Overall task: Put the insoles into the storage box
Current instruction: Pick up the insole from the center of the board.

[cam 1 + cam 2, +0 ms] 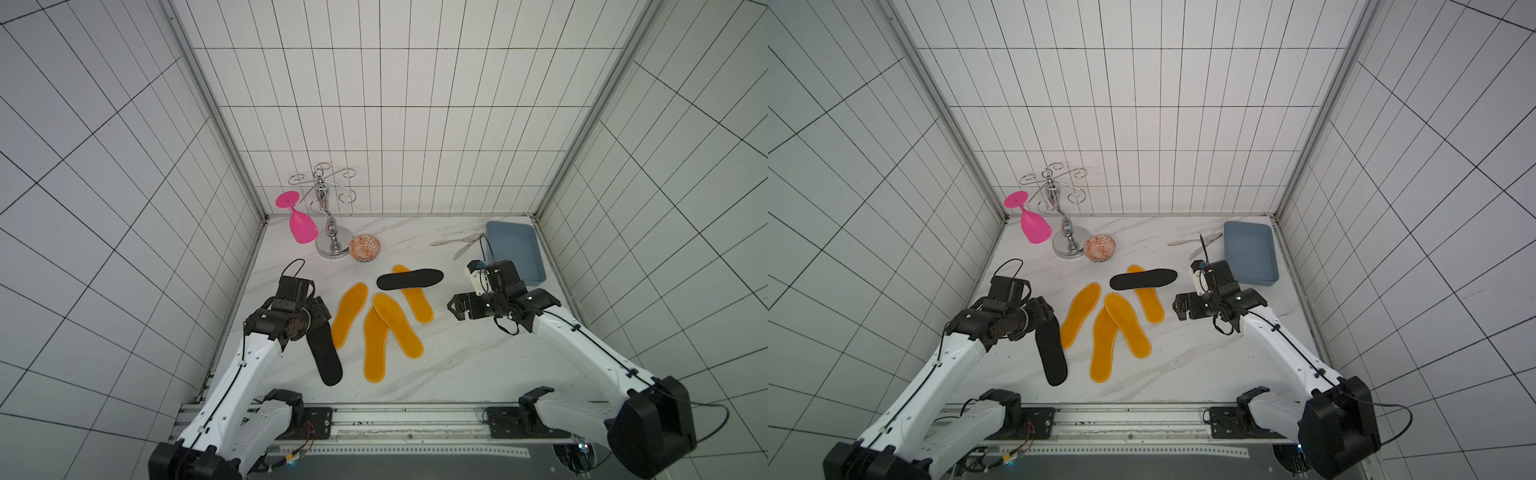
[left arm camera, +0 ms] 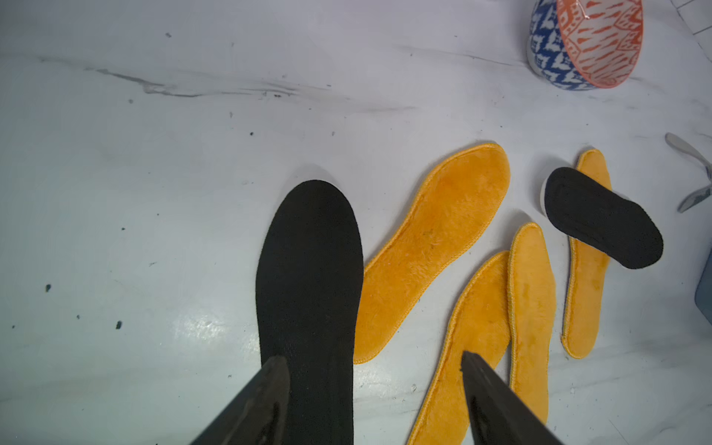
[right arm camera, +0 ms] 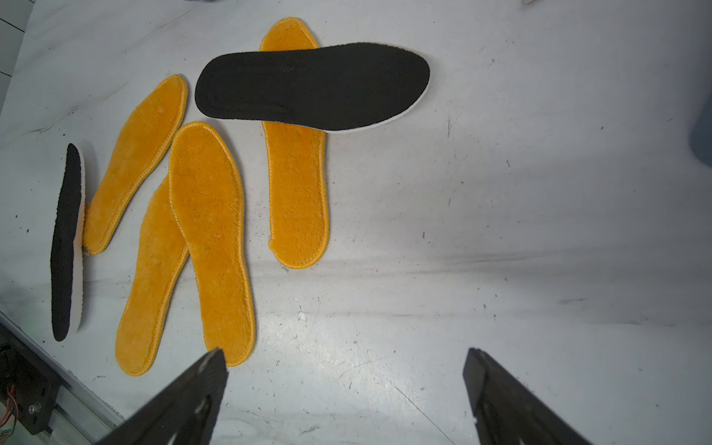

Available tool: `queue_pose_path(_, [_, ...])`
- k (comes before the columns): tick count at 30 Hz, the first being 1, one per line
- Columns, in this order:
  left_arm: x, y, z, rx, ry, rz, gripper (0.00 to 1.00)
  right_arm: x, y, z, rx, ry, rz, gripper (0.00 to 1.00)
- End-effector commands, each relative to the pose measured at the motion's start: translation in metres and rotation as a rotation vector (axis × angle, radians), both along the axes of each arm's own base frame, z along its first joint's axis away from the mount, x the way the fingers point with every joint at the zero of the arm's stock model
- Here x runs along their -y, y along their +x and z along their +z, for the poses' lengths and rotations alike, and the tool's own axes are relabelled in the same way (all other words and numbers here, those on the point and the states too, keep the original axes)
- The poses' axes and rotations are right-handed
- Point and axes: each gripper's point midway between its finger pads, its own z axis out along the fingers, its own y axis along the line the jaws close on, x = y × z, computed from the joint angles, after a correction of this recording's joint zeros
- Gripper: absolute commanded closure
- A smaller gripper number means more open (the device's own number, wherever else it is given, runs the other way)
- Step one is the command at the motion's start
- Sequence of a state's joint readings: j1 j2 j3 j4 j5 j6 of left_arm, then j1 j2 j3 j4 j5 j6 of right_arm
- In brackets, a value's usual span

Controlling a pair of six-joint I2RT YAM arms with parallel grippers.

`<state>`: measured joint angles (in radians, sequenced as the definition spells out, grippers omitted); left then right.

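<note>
Over nearer black insole (image 2: 308, 269), left fingers (image 2: 262, 404) spread, right fingers (image 3: 501, 393) spread above table (image 3: 501, 231)

We see six flat, foot-shaped insoles (image 1: 376, 353) on the marble desk (image 1: 457, 365). Four fuzzy orange-yellow insoles (image 1: 397, 330) fan out mid-desk, two of them overlapping. One black insole (image 1: 409, 278) lies crosswise over the farthest orange one. A second black insole (image 1: 326, 357) lies at their left. The shallow blue-grey storage box (image 1: 515, 249) sits far right, apart from them all.
</note>
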<state>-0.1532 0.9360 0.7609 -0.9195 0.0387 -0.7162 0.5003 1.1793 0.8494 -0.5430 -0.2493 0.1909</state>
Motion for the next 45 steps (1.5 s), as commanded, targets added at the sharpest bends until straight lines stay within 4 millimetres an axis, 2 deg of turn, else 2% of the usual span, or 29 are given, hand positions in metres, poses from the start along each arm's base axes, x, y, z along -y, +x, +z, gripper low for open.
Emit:
queue_pose_path(1, [-0.012,-0.014,-0.015,-0.08,-0.014,0.115,0.28,-0.012,0.01,0.024,0.05,0.03,0.032,0.01])
queue_pose_path(4, [-0.018,-0.023,-0.04,-0.144,-0.001,0.181,0.29,-0.015,0.012,0.025,0.053,0.027,0.047,0.01])
queue_pose_path(7, [-0.02,-0.02,-0.046,-0.162,0.006,0.197,0.31,-0.015,0.013,0.025,0.053,0.011,0.061,0.01])
queue_pose_path(10, [-0.019,-0.027,-0.066,-0.2,-0.016,0.213,0.34,-0.015,0.013,0.025,0.051,0.012,0.065,0.01])
queue_pose_path(13, [-0.015,-0.027,-0.074,-0.195,-0.039,0.215,0.39,-0.014,0.011,0.023,0.05,0.004,0.067,0.01])
queue_pose_path(16, [-0.015,-0.036,-0.091,-0.255,-0.046,0.228,0.41,-0.013,0.009,0.021,0.046,-0.001,0.071,0.01])
queue_pose_path(20, [-0.013,-0.039,-0.102,-0.279,-0.053,0.217,0.52,-0.01,0.007,0.018,0.037,-0.015,0.074,0.01])
queue_pose_path(28, [0.0,-0.044,-0.126,-0.338,-0.056,0.143,0.59,-0.01,0.004,0.01,0.013,-0.016,0.082,0.01])
queue_pose_path(29, [0.001,-0.045,-0.129,-0.35,-0.047,0.136,0.62,-0.011,0.004,0.011,0.014,-0.015,0.082,0.01])
queue_pose_path(30, [0.002,-0.045,-0.131,-0.358,-0.046,0.129,0.7,-0.011,0.003,0.01,0.011,-0.017,0.082,0.01])
queue_pose_path(32, [0.002,-0.045,-0.133,-0.366,-0.042,0.127,0.83,-0.01,0.004,0.011,0.013,-0.017,0.078,0.01])
queue_pose_path(37, [0.002,-0.043,-0.129,-0.358,-0.033,0.101,0.98,-0.01,0.005,0.013,0.017,-0.016,0.075,0.01])
queue_pose_path(40, [0.004,-0.038,-0.117,-0.323,-0.04,0.084,1.0,-0.01,0.004,0.013,0.012,-0.013,0.073,0.01])
queue_pose_path(45, [0.007,-0.023,-0.082,-0.24,-0.045,0.061,1.0,-0.015,0.006,0.02,0.012,0.014,0.076,0.01])
